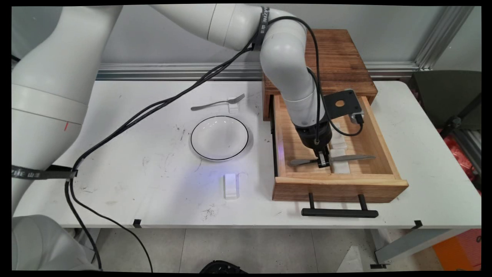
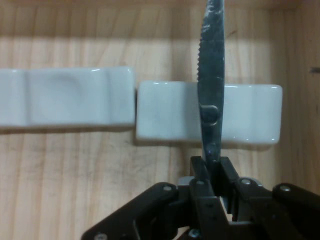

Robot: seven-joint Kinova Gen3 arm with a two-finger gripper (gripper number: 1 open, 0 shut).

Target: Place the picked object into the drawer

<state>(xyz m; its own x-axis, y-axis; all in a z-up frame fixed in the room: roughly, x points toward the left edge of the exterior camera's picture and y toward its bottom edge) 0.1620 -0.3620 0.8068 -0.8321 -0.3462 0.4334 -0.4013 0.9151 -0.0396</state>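
Observation:
Inside the open wooden drawer (image 1: 384, 154), my gripper (image 1: 323, 162) is shut on a metal knife (image 1: 355, 157) near the middle of its length. The knife lies level across a white ceramic rest (image 1: 340, 166). In the hand view the serrated knife (image 2: 211, 75) runs up from between the fingers (image 2: 201, 175) and crosses the right-hand white rest (image 2: 250, 112). A second white rest (image 2: 65, 96) sits end to end with it on the left. My gripper (image 2: 212, 172) is low over the drawer floor.
A white plate with a dark rim (image 1: 219, 137) sits left of the drawer. A fork (image 1: 218, 102) leans on a small white rest behind the plate. Another white rest (image 1: 231, 186) lies near the table's front. The drawer's black handle (image 1: 339, 212) juts toward the front edge.

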